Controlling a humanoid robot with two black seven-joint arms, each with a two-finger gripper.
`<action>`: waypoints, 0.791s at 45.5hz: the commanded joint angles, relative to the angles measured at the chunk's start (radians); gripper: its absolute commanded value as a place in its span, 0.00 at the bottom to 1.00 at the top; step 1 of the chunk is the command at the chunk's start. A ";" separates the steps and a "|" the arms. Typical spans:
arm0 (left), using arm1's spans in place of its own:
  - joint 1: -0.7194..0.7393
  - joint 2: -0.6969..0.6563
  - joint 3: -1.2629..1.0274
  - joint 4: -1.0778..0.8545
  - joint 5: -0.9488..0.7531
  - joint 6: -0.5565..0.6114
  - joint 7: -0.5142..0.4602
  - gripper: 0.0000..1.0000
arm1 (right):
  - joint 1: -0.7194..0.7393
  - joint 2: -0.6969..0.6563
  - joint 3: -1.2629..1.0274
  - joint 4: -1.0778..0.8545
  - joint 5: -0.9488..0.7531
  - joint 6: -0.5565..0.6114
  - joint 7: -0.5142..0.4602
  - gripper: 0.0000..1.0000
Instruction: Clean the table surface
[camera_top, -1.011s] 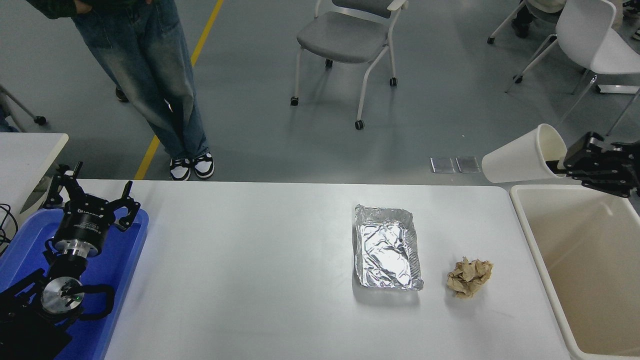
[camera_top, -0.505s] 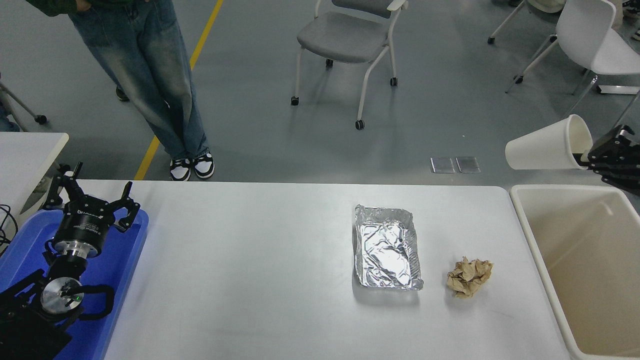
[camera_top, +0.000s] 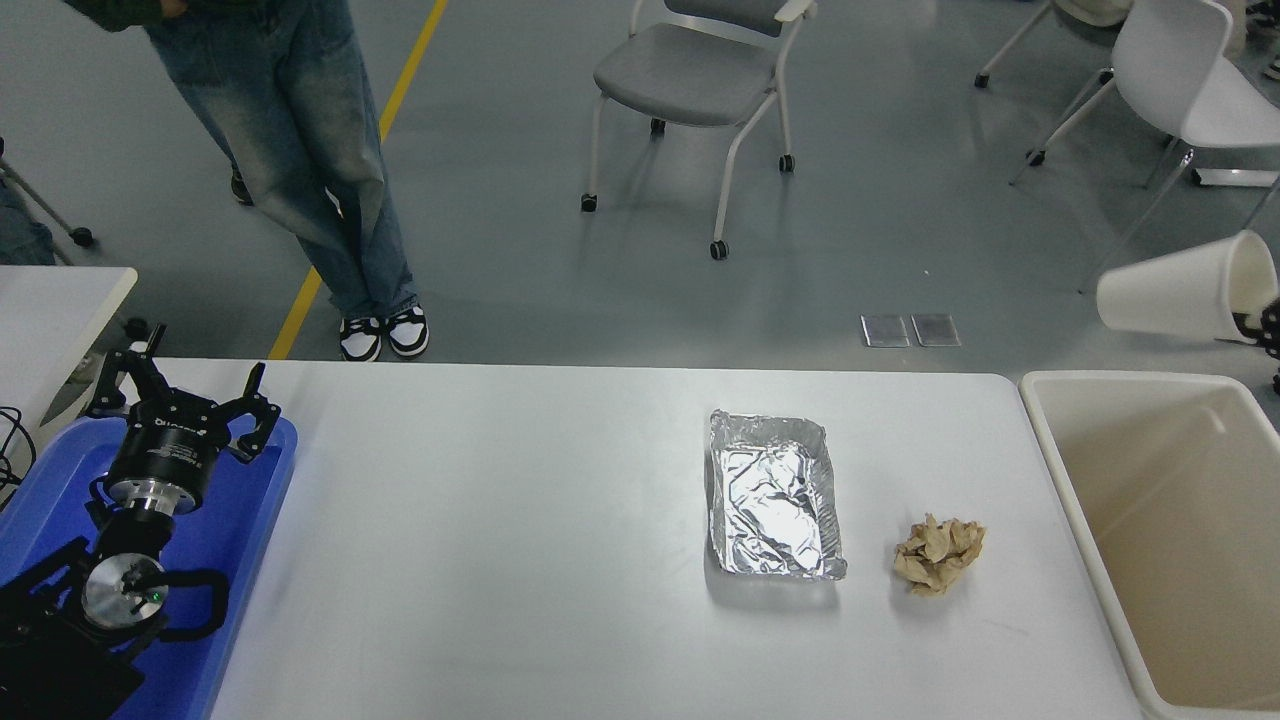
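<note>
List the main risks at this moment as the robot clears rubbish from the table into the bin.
1. The cup is held on its side by its rim at the frame's right edge, beyond the bin's far rim; released there, it may fall on the floor.
2. The right end effector is almost out of view, so its grip cannot be checked.
3. The foil tray and paper wad are light; a clumsy grasp might push them.

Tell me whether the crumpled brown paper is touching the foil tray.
Apart. The head view shows a strip of bare white table surface between the foil tray and the crumpled brown paper.

Foil tray (camera_top: 775, 497), crumpled paper (camera_top: 939, 553), bin (camera_top: 1120, 560)
</note>
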 joint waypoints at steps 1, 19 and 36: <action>0.001 0.001 0.000 0.000 0.000 0.000 0.001 1.00 | -0.054 0.116 0.003 -0.233 0.008 -0.006 0.043 0.00; 0.001 0.001 0.000 0.000 0.000 0.000 -0.001 1.00 | -0.126 0.291 -0.019 -0.509 0.029 -0.049 0.057 0.00; 0.001 -0.001 0.000 0.000 0.000 0.000 0.000 1.00 | -0.150 0.500 -0.100 -0.670 0.029 -0.260 0.060 0.00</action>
